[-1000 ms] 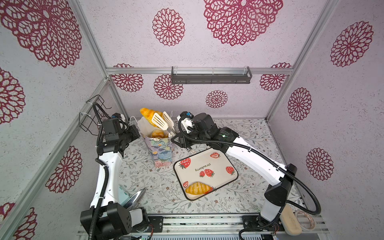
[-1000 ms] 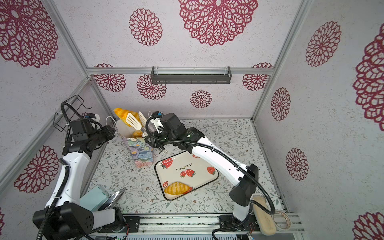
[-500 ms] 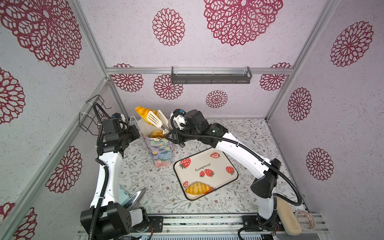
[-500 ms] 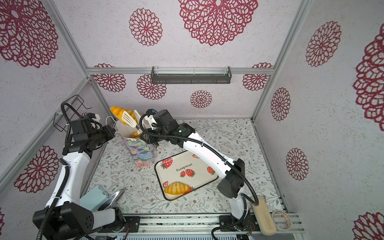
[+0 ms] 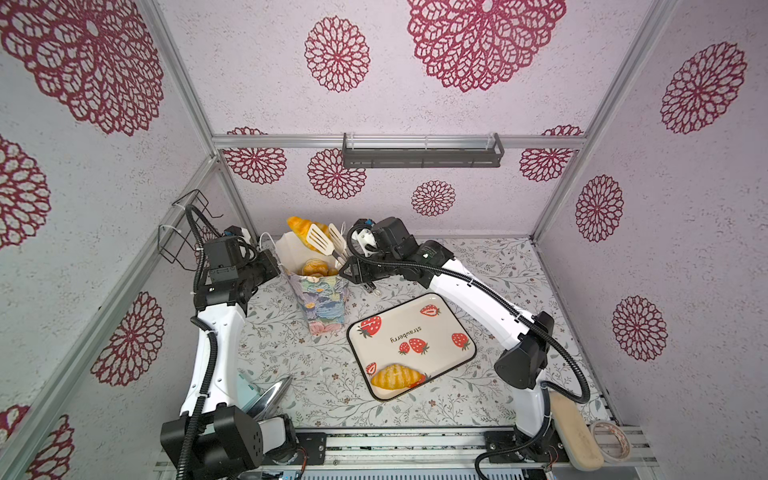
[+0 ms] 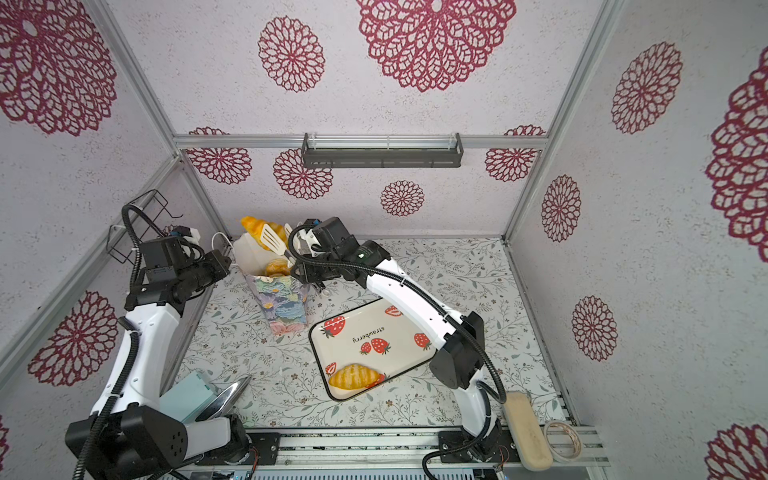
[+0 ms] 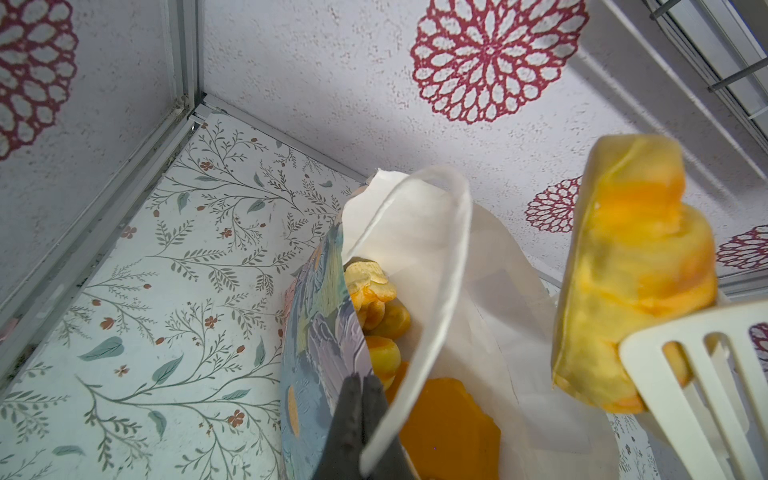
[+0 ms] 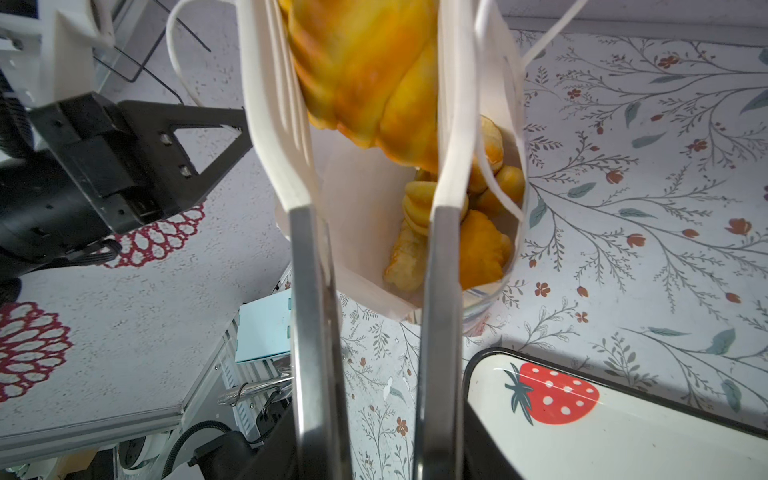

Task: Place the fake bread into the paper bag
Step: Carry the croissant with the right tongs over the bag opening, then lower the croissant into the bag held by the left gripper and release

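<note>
In both top views the right gripper [image 5: 348, 266] is squeezing a pair of white tongs [image 5: 319, 243]. Its fingers are staying part way open, tight on the handles. The tongs are holding one fake bread [image 5: 300, 225] between their flat ends. It is hanging out past the fingers, up over the open paper bag [image 5: 322, 299]. More rolls [image 5: 316, 267] are lying inside the bag, under the tongs. The left gripper [image 5: 272, 265] is pinching the bag's edge on the side away from the right fingers. One croissant [image 5: 395, 376] is lying on the strawberry tray [image 5: 440, 324], well apart from both grippers.

In the left wrist view the two dark fingers [image 7: 351, 415] are pressing shut on the bag's top edge. The rolls [image 7: 374, 299] are sitting just past the fingertips, inside the white walls. The fake bread [image 7: 631, 270] is hanging higher up, across the bag's mouth from them.

In the right wrist view the tongs' metal arms [image 8: 311, 332] are running out from the right fingers with a gap between them. The fake bread [image 8: 365, 83] is sitting between the white ends. The bag's mouth [image 8: 357, 187] is lying open below.
</note>
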